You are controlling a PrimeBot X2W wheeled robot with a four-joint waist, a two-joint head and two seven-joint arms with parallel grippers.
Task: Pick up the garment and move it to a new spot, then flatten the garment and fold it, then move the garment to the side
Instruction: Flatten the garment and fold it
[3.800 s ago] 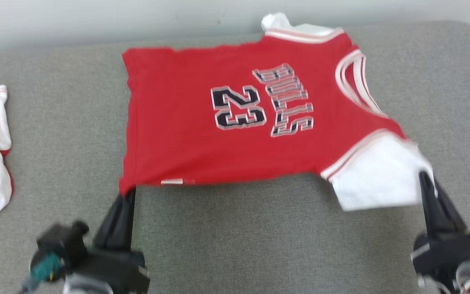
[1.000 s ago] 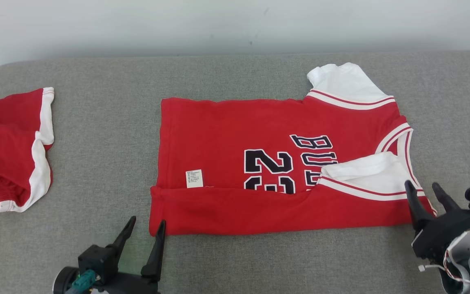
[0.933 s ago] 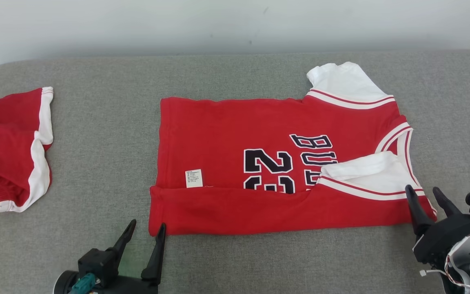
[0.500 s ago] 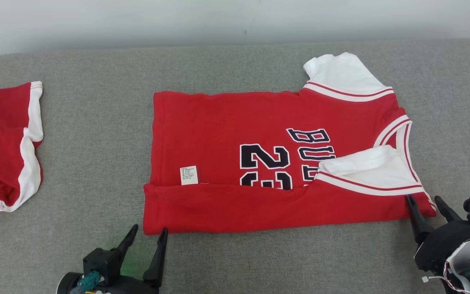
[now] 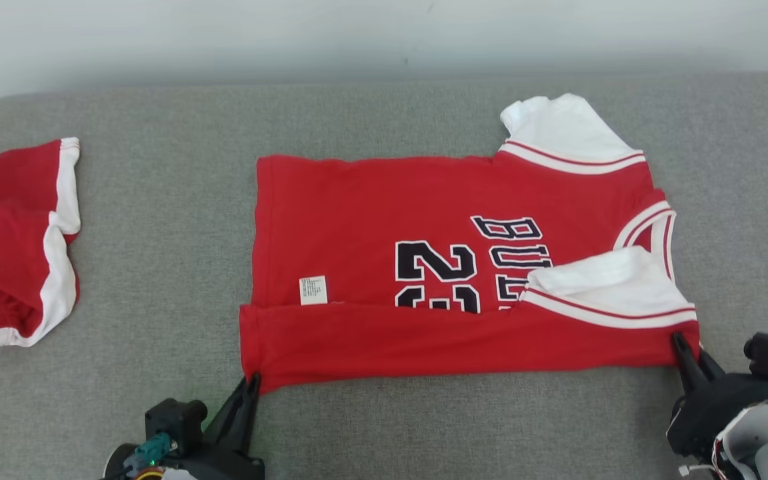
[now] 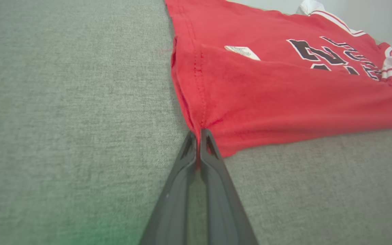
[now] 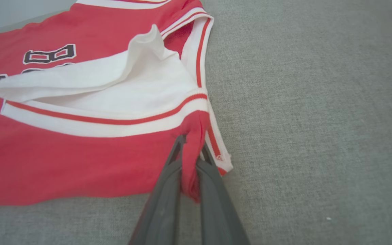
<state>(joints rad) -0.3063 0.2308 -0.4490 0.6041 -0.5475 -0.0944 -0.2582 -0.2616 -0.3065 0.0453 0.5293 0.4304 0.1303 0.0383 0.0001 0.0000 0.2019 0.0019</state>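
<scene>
A red jersey with white sleeves and the number 23 lies on the grey cushion, its near long edge folded over onto itself. My left gripper is shut on the folded edge's near left corner. At the jersey's near right corner, below the folded white sleeve, my right gripper is shut on a pinch of red cloth.
A second red and white garment lies bunched at the left end of the cushion. A pale wall runs behind the cushion's far edge. Bare grey fabric spreads to the right of the jersey and along the near side.
Both grippers stood open just short of the jersey's near corners; each has moved in and shut on its corner. Before that, the near edge was folded over. The camera shifted slightly.
</scene>
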